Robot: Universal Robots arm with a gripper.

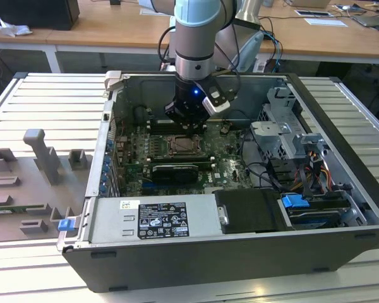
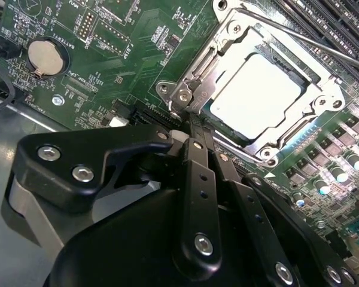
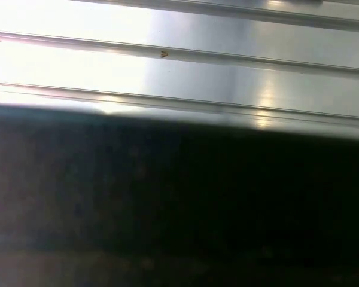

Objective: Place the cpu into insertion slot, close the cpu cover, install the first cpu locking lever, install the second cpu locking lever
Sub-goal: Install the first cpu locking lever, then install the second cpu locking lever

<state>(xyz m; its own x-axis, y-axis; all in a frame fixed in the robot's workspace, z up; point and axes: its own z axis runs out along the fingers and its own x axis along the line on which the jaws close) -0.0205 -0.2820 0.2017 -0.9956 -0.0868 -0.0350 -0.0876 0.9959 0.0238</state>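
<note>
A ribbed metal worktop [image 1: 44, 101] carries an open computer case [image 1: 240, 265] that lies on its side. On the exterior view's left a grey fixture block [image 1: 41, 154] stands on the same worktop. Inside the case, a green circuit board [image 1: 230, 154] covers the floor, with a silver-grey power supply box [image 1: 158, 221] along the near wall and a drive cage [image 1: 284, 136] on the exterior view's right.

The robot arm [image 1: 196, 38] comes down from above into the case, and the claw [image 2: 191, 122] hangs just over the insertion slot [image 1: 184, 146] in the middle of the board. In the second wrist view, the black fingers [image 2: 200, 179] stand close together, with their tips at the corner of the socket frame; nothing is seen between them.

The cpu [image 2: 257, 95] lies flat in the insertion slot. The cpu cover [image 2: 314, 98] is folded down over it and frames its pale surface. A round coin battery [image 2: 43, 58] sits on the board, well apart from the socket.
</note>
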